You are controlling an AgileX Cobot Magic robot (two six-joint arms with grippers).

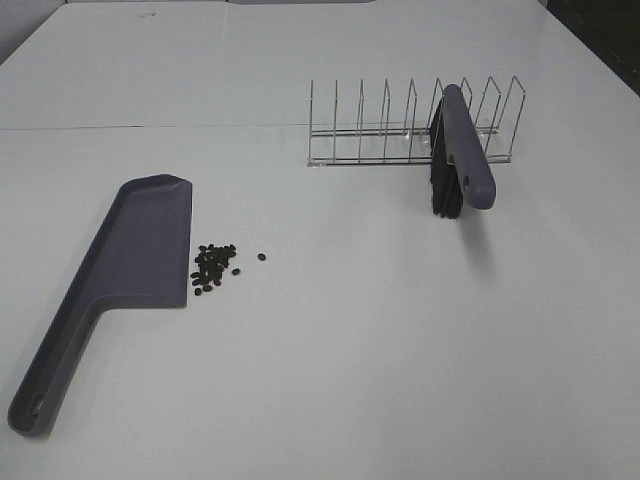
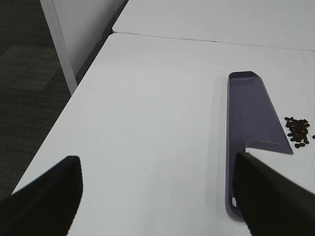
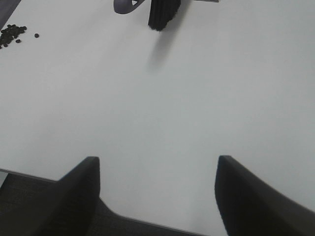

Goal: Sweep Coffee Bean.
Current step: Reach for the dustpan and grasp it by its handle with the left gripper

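A loose cluster of dark coffee beans (image 1: pixel 213 265) lies on the white table just right of the purple dustpan (image 1: pixel 140 250), with one bean (image 1: pixel 262 257) apart to the right. The dustpan lies flat, its handle (image 1: pixel 50 375) toward the front left. A purple brush (image 1: pixel 462 150) with black bristles leans in a wire rack (image 1: pixel 410 130) at the back right. In the left wrist view my left gripper (image 2: pixel 157 196) is open and empty, well away from the dustpan (image 2: pixel 248 113) and the beans (image 2: pixel 298 131). In the right wrist view my right gripper (image 3: pixel 157 196) is open and empty, far from the brush (image 3: pixel 160 11) and the beans (image 3: pixel 12 33).
The table's left edge drops to dark carpet (image 2: pixel 29 73), with a white table leg (image 2: pixel 61 44) there. The table's front edge shows in the right wrist view (image 3: pixel 147 223). A seam (image 1: pixel 150 127) runs across the table at the back. Neither arm shows in the exterior high view.
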